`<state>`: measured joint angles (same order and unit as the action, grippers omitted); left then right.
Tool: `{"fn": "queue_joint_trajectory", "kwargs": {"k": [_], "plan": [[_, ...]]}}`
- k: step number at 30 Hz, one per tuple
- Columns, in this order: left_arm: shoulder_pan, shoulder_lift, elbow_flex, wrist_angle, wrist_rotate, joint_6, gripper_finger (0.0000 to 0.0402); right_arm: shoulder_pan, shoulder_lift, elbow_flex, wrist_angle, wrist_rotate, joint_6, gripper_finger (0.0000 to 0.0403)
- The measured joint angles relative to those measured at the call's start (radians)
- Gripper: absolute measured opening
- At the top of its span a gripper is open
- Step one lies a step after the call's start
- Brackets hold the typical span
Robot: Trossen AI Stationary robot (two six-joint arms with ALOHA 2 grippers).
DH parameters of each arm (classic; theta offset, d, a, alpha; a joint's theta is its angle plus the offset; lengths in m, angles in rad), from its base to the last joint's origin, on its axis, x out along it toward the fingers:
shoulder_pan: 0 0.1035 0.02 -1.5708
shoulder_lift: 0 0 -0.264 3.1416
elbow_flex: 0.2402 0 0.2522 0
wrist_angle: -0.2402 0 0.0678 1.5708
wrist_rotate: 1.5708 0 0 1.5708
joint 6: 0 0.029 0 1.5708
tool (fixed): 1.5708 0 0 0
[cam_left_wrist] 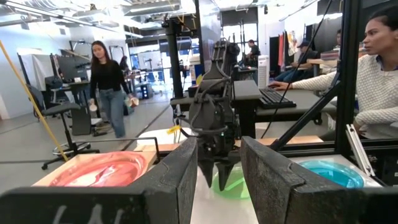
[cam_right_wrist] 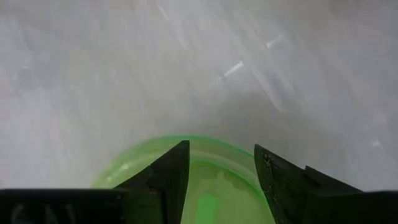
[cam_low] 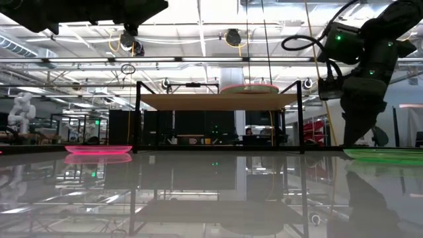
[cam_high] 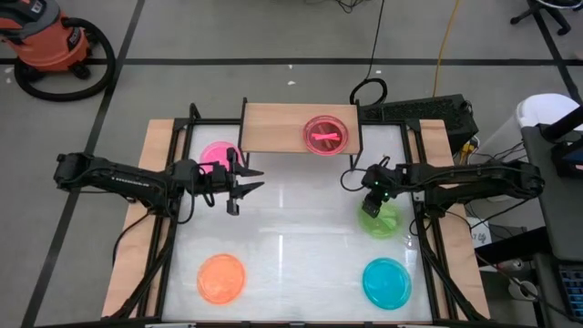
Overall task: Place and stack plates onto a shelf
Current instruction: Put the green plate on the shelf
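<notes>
A: Where are the plates found?

B: One pink plate point(cam_high: 324, 134) is seen on the shelf point(cam_high: 273, 128), toward its right end. A second pink plate point(cam_high: 217, 155) is laid on the table point(cam_high: 301, 255) just left of the shelf. An orange plate point(cam_high: 221, 278) and a blue plate point(cam_high: 387, 281) are set at the near side of the table, well apart. A green plate point(cam_high: 381, 220) is placed at the right side.

A: How is the right tool held?

B: The right tool point(cam_right_wrist: 216, 171) is pointed down over the green plate, with its fingers point(cam_right_wrist: 168, 174) spread on either side of the plate's rim. Nothing is gripped; whether the plate is touched cannot be told.

A: And the left tool?

B: The left tool point(cam_high: 248, 182) is held above the table beside the second pink plate, released and with nothing between its fingers point(cam_left_wrist: 177, 180).

A: Is anything seen beyond the table?

B: A walking person point(cam_left_wrist: 111, 84) and a seated person point(cam_left_wrist: 379, 74) are seen in the left wrist view.
</notes>
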<state>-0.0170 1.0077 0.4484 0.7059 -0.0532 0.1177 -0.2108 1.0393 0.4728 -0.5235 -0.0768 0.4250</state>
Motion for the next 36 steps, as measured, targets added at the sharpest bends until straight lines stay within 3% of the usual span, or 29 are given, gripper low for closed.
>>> {"fn": "queue_joint_trajectory", "kwargs": {"k": [11,19,36], "plan": [[0.000,0.000,0.000,-0.008,0.000,0.000,0.0129,-0.065,0.000,0.000,-0.003,0.051,0.024,0.0164],[0.000,0.000,0.000,-0.018,0.000,0.001,0.0129,-0.077,0.000,0.000,-0.025,-0.099,0.008,0.0164],[0.000,0.000,0.000,-0.024,0.000,0.000,0.0129,-0.075,0.000,0.000,0.011,-0.162,-0.140,0.0164]]}}
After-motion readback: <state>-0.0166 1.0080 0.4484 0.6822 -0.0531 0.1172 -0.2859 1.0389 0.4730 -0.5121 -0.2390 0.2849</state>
